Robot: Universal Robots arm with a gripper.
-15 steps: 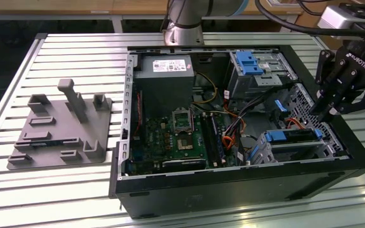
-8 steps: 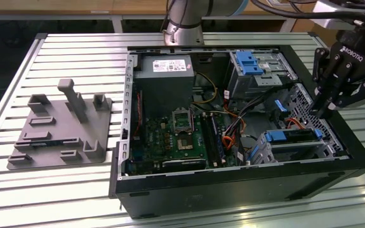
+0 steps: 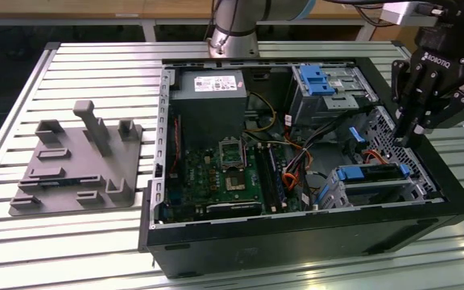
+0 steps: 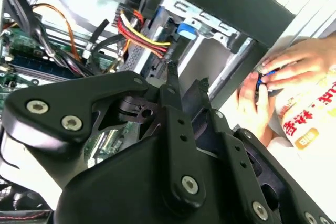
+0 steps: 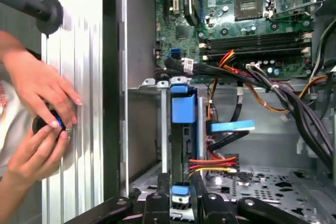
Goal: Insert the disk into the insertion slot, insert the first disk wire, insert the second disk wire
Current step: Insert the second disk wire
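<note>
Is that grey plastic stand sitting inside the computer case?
No, the grey stand lies on the slatted table, outside the computer case.

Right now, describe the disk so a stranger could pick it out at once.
Find the open black computer case and go to its near corner at the exterior view's right, beside the gripper. There the disk lies in the insertion slot, a low silver cage. Its bright blue frame sits low, unlike the blue latch on the taller bay behind.
</note>
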